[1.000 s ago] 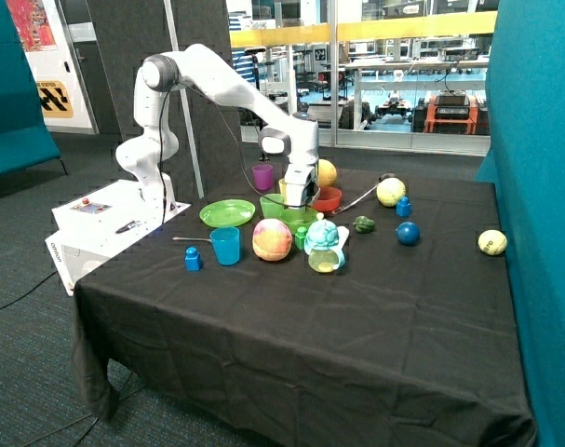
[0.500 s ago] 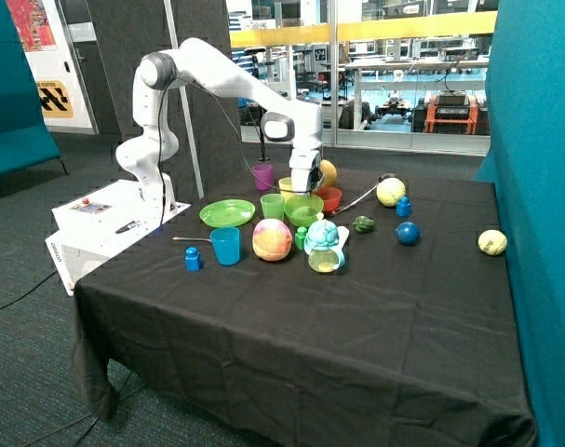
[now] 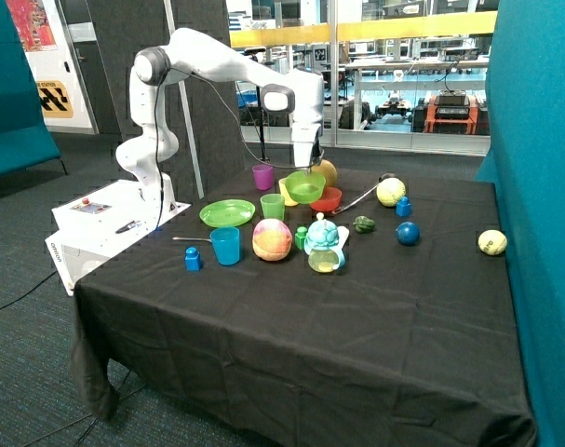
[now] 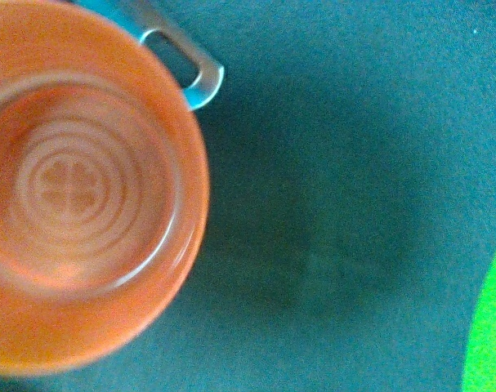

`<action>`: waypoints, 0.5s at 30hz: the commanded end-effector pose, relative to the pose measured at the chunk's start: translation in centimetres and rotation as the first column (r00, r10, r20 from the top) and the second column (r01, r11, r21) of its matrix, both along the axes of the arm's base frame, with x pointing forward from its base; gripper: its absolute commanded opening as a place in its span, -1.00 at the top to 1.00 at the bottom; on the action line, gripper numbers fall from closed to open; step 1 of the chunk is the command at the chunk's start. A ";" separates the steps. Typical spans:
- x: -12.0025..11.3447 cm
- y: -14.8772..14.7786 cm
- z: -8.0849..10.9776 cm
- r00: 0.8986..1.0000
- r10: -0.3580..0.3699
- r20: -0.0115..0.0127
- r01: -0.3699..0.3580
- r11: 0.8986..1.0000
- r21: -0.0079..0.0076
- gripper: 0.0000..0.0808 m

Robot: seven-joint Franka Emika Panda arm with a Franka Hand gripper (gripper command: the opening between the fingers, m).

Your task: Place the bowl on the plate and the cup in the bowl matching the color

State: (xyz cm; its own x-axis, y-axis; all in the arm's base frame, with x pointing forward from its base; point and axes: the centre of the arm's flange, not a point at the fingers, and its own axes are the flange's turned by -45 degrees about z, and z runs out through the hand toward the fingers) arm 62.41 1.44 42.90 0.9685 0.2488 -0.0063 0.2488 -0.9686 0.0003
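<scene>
Now the fingers [image 3: 306, 169] pinch the bowl [image 3: 305, 186] by its rim, above the table [image 3: 375, 298].

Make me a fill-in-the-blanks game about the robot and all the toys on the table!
1. The gripper holds the green bowl up in the ____.
2. The green plate has ____ on it.
3. The green cup stands on the table between the plate and the ____ bowl.
4. The tablecloth is ____.

Missing words: air; nothing; red; black
</scene>
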 end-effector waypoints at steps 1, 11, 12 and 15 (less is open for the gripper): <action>-4.5 0.2 3.7 0.999 0.047 0.006 -0.047 0.999 0.002 1.00; -11.9 0.7 4.7 0.998 0.070 0.006 -0.070 0.998 0.002 1.00; -12.8 0.8 4.7 0.997 0.073 0.006 -0.073 0.997 0.002 1.00; -14.5 0.9 4.8 0.997 0.080 0.006 -0.080 0.997 0.002 1.00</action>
